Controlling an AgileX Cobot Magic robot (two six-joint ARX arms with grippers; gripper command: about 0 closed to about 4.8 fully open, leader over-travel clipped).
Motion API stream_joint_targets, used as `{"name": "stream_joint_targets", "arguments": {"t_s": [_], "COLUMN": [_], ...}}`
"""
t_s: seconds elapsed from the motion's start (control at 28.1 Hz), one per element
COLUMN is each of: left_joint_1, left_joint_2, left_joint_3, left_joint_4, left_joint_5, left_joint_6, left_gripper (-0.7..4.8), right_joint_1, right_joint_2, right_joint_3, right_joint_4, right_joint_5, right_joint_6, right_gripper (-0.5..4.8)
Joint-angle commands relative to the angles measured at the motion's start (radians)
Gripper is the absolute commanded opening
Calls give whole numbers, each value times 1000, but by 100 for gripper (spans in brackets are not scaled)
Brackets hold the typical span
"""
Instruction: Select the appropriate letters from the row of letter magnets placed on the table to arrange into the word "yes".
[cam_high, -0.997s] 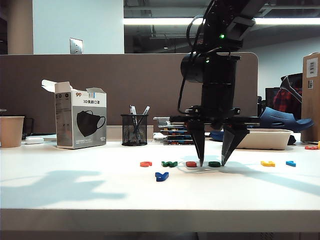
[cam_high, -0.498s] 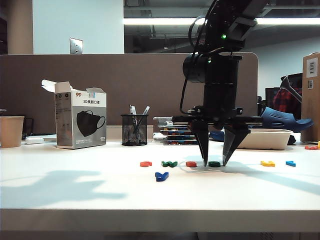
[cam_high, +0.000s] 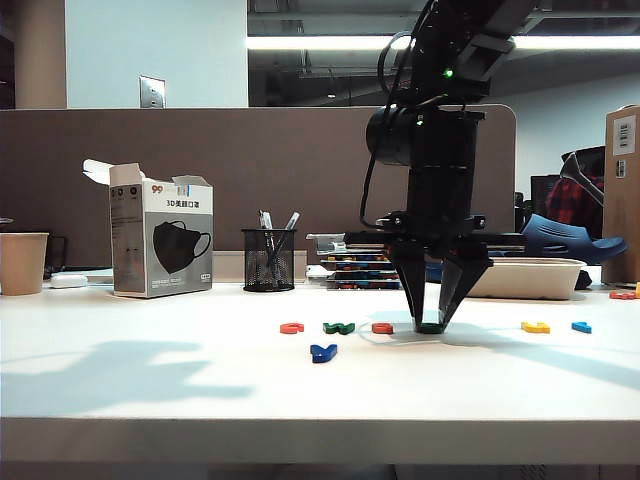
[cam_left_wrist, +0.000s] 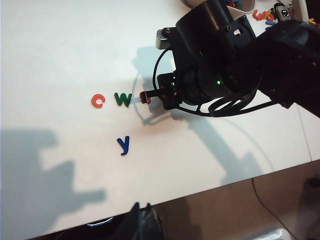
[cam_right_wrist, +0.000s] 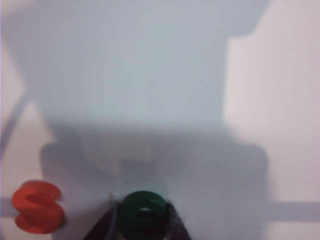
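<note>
The right gripper is standing vertical with its tips down on the table, and its jaws are pinching narrow onto the rounded green letter; in the right wrist view the two fingertips are pressing against opposite sides of that green letter, so the grip is reading as made, though the letter is sitting flat on the surface and not yet lifted; the orange-red s is lying just beside the pinched letter, apart from it, and is appearing in the exterior view as the small red piece on the near-left of the gripper

The dark blue y is lying in front of the row, nearer the table's front edge, set left of the gripper and below the dark green w; the deciding relation is therefore this: the green letter is directly between the jaws, and its destination is judged to be forward and leftward, just right of the y, so the coming move is calling for a lift and a short carry toward the front-left

The left gripper is appearing only at the bottom of the left wrist view; its wrist camera is looking down on the y from well away, so the right arm is the nearer one; the yellow letter and light blue letter are lying to the right, well apart
</note>
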Motion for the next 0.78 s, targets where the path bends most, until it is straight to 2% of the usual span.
{"name": "stream_joint_targets", "arguments": {"t_s": [0.04,0.78], "left_joint_1": [1,1], "left_joint_2": [-3,-3], "left_joint_3": [4,4], "left_joint_4": [6,6], "left_joint_5": [0,0], "left_joint_6": [-3,-3], "left_gripper": [-5,-5], "right_joint_1": [2,2], "right_joint_2": [8,-5], "right_joint_3": [-4,-3], "right_joint_4": [-9,-7], "right_joint_5": [-2,-1], "right_joint_6": [1,0], "right_gripper": [104,104]}}
